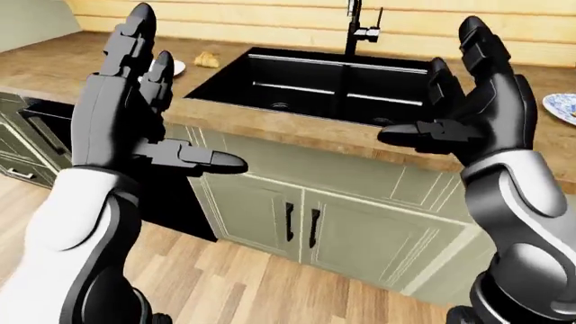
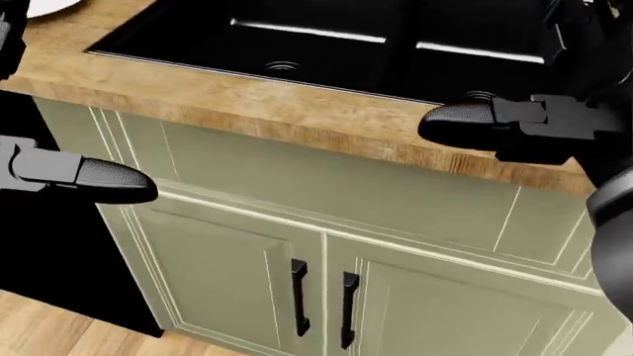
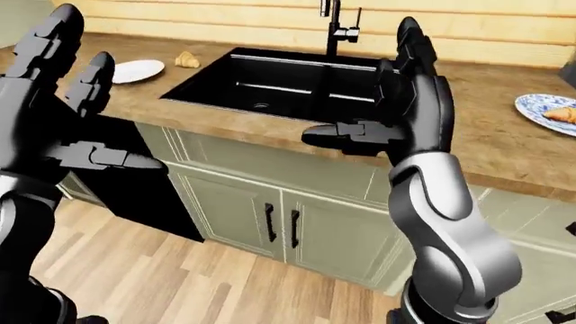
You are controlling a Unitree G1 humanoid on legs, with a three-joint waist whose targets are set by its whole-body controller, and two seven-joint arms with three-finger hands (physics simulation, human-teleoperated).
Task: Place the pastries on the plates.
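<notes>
Your loose pastry (image 3: 187, 60) lies on the counter (image 3: 504, 145) at the upper left of the right-eye view, just right of a white plate (image 3: 137, 70) and apart from it, left of the black sink (image 3: 288, 81). The other pastry (image 3: 564, 115) already sits on the blue patterned plate (image 3: 538, 106) at the right edge of that view, well apart from the first across the sink. A black faucet (image 3: 337, 25) stands at the top of the sink, against the wood-plank wall. Both your hands are raised and hold nothing: the left hand (image 1: 135, 108) has its fingers spread upward with the thumb pointing right, and the right hand (image 3: 396, 108) is likewise released, fingers up and thumb pointing left, seen over the sink's right part. Neither hand touches the counter or either plate. Below the counter run pale green cabinets (image 2: 326, 245) with two black door handles (image 2: 323, 304) side by side, a dark opening to their left, and a wood floor (image 3: 180, 283) under them.
</notes>
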